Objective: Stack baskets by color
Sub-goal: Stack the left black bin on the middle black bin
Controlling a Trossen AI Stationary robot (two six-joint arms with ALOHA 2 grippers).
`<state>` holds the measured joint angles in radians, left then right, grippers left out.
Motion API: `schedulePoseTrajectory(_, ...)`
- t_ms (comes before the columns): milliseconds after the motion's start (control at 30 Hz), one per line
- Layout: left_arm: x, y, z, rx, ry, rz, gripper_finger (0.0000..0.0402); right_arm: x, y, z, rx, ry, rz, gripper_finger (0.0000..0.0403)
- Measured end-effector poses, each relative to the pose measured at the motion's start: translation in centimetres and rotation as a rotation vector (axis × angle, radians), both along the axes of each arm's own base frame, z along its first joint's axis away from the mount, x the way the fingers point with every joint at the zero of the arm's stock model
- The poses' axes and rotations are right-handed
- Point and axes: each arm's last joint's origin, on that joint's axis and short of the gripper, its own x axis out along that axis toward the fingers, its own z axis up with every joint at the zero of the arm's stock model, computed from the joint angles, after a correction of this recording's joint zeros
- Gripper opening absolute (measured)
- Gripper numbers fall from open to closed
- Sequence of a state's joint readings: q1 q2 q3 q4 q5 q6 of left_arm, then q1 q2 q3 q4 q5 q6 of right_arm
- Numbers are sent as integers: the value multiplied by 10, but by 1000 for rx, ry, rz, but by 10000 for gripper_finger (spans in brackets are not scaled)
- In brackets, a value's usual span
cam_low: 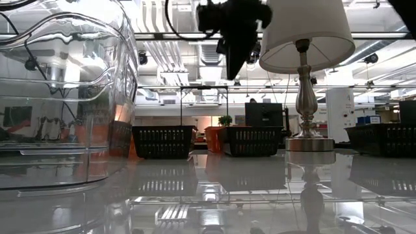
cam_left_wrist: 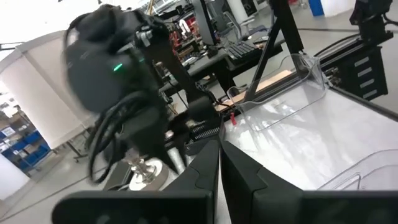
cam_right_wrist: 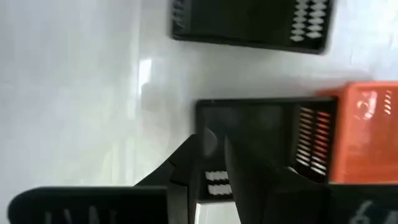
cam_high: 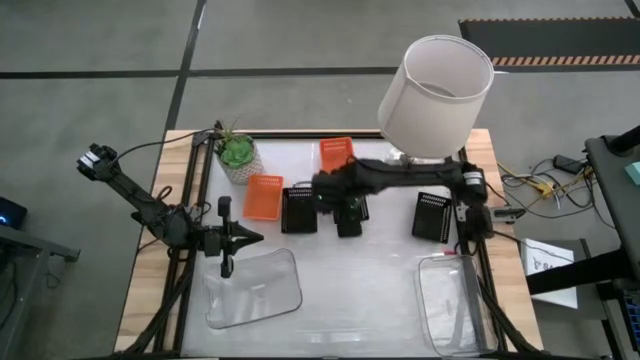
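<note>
My right end effector [cam_high: 349, 212], fingers narrowly parted and holding nothing, hangs directly over the middle black perforated plastic basket [cam_high: 350, 215]; left end effector [cam_high: 250, 238] waits closed, farther off.

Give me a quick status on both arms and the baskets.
Left end effector shut, parked by the clear tray. Right end effector above the black basket, holding nothing. Lamp overhangs the right arm.
</note>
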<state>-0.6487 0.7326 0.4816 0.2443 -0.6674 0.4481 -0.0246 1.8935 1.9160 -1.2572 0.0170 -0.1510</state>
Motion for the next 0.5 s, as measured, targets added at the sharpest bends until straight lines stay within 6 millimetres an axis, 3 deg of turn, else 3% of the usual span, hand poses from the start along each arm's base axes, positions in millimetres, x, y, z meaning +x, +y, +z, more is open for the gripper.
schedulePoseTrajectory(233,0,0,1,-31,-8,0,0,-24,44,-6,21,-182,42,66)
schedulePoseTrajectory(500,4,-3,0,-5,-13,1,0,-33,61,-21,67,-406,10,85)
